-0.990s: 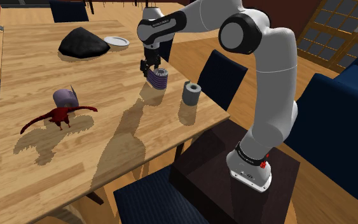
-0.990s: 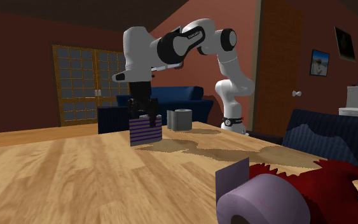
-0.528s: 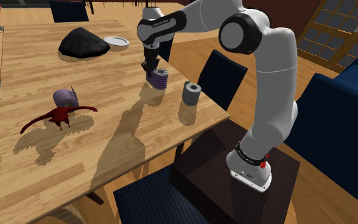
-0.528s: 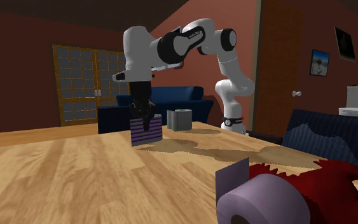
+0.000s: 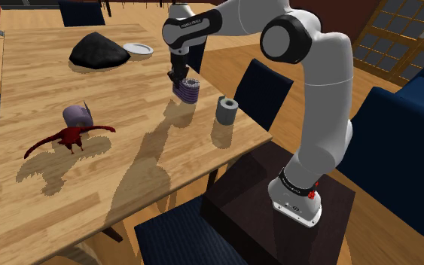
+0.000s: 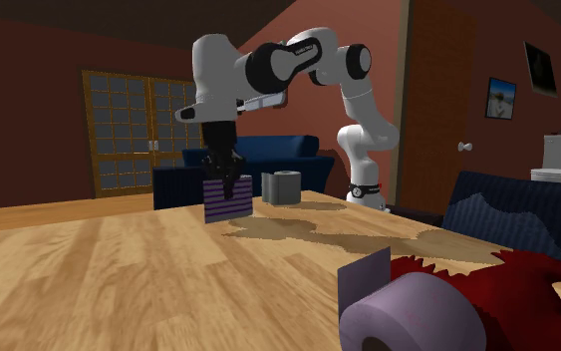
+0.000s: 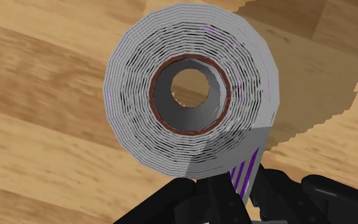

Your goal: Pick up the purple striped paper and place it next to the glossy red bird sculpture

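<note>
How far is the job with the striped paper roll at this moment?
Done: the gripper is shut on the loose flap of the purple striped paper roll. In hand: the lift; I cannot tell whether the roll is off the table. Left: carry it across to the red bird and set it down beside it.

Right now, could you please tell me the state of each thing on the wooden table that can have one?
Black two-finger gripper: fingers shut on the purple striped paper roll.
Purple striped paper roll: upright, clasped at its rim.
Grey paper roll: upright, untouched.
Lilac paper roll: on its side, flap up.
Glossy red bird sculpture: standing, wings spread.
White round plate: lying flat, bare.
</note>
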Robot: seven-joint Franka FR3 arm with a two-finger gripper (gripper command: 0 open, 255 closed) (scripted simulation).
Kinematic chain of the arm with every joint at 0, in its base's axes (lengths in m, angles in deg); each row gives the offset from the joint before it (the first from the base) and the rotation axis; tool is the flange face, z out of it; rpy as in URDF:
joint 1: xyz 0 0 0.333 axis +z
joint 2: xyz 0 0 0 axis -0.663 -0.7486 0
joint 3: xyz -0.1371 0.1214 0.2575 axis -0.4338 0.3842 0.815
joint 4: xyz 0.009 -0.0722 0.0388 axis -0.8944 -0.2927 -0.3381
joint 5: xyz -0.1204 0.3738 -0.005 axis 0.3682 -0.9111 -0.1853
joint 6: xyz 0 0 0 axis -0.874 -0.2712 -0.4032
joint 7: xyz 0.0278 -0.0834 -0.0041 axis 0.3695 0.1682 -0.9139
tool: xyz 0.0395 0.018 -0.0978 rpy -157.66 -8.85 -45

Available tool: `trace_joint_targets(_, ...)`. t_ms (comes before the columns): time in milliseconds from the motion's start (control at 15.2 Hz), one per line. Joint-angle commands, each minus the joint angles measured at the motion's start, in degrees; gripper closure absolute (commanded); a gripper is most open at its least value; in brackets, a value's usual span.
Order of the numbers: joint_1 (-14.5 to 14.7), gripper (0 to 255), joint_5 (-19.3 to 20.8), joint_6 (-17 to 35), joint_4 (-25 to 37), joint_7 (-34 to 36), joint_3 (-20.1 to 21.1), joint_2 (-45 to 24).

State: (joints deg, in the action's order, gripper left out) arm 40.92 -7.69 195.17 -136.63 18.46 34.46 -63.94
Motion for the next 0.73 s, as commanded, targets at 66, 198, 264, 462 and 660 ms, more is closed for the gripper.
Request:
trace_joint_targets(66,0.03,255,0.07,-1.98,1.10,0.15,-0.01,0.91)
trace_joint_targets(198,0.03,255,0.10,-3.30,1.99,0.22,-0.02,1.34)
trace_joint_targets(264,0.03,255,0.12,-3.97,2.46,0.26,-0.03,1.54)
trace_joint_targets(462,0.02,255,0.17,-6.01,3.97,0.36,-0.05,2.08)
trace_joint_targets(660,0.00,255,0.21,-8.10,5.64,0.46,-0.06,2.50)
